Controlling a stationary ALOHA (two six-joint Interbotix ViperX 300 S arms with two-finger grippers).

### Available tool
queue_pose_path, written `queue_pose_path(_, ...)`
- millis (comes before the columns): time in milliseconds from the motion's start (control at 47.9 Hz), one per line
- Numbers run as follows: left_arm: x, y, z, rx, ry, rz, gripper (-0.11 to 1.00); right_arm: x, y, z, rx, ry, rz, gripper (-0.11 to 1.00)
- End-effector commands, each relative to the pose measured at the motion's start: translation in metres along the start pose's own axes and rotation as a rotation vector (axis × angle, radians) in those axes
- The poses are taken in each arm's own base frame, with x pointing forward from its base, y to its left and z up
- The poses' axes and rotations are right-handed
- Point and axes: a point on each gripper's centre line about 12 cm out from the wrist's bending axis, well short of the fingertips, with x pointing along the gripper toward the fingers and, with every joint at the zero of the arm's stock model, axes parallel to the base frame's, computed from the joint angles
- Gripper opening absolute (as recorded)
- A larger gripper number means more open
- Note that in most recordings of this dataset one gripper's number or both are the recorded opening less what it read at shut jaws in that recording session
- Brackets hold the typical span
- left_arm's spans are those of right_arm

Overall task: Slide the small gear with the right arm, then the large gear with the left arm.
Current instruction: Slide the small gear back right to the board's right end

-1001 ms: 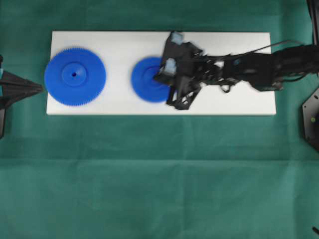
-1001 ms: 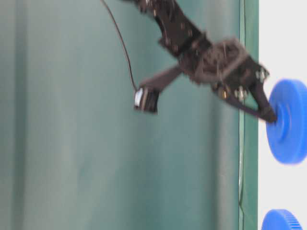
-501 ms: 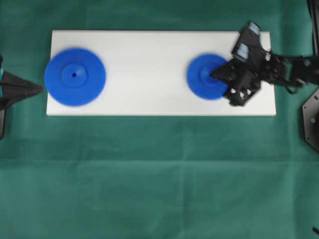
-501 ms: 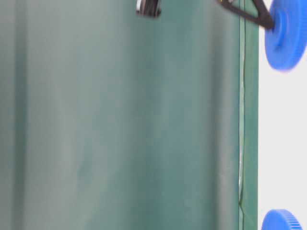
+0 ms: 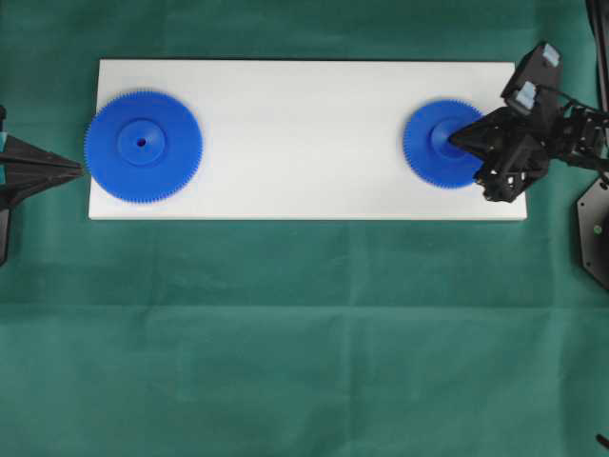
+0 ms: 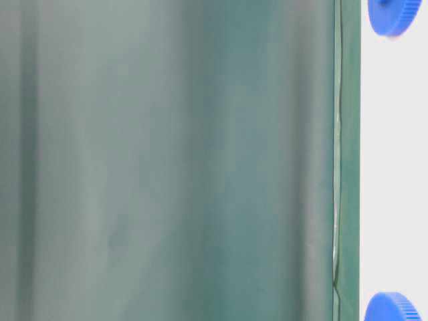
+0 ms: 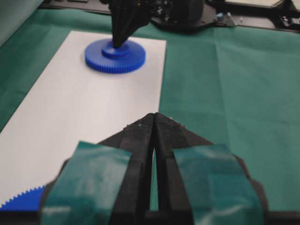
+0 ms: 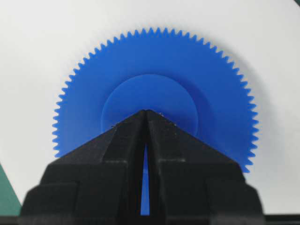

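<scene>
- The small gear [image 5: 442,144] is seen lying flat near the right end of the white board [image 5: 304,105] in the overhead view, well apart from the large gear [image 5: 143,146], which lies flat at the board's left end.
- The right gripper [image 5: 454,140] is placed over the small gear, its pointed tip resting on the raised hub [image 8: 149,104]; its fingers [image 8: 123,140] are pressed together at the tip, with nothing held between them.
- In the left wrist view the same tip is seen set down on the hub of the small gear [image 7: 115,55] at the far end of the board.
- The left gripper [image 5: 76,168] is held just off the board's left edge, over the green cloth [image 5: 304,333] that covers the surface, just beside the large gear's rim; whether they touch cannot be told.
- Its taped fingers [image 7: 136,136] are clenched together, empty.
- In the table-level view both gears are cut off at the edges of the picture.
</scene>
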Motion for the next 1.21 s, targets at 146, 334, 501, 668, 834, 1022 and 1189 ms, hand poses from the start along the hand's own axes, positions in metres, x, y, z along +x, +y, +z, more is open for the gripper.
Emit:
queue_pose_path(146, 0.002, 0.0, 0.001, 0.0, 0.0, -0.001, -0.01, -0.009, -0.014, -0.025, 0.028, 0.061, -0.039, 0.53)
queue_pose_path(334, 0.002, 0.0, 0.0, -0.001, 0.003, -0.001, -0.01, -0.01, -0.014, -0.024, 0.03, 0.061, -0.042, 0.53)
queue_pose_path(501, 0.002, 0.0, 0.001, -0.001, 0.002, -0.001, -0.01, -0.01, -0.014, -0.023, 0.03, 0.062, -0.042, 0.52)
queue_pose_path(668, 0.002, 0.0, 0.001, 0.0, 0.002, -0.001, -0.01, -0.011, -0.013, -0.02, 0.027, 0.066, -0.045, 0.52)
queue_pose_path(834, 0.002, 0.0, 0.0, 0.0, 0.005, -0.001, -0.01, -0.016, -0.009, -0.008, 0.015, 0.058, -0.046, 0.53)
queue_pose_path(1022, 0.002, 0.0, 0.0, -0.001, 0.006, 0.0, -0.01, -0.026, -0.004, 0.007, -0.009, 0.018, -0.038, 0.53)
queue_pose_path(1189, 0.002, 0.0, 0.0, -0.001, 0.006, 0.0, -0.01, -0.037, 0.0, 0.02, -0.034, -0.04, -0.025, 0.52)
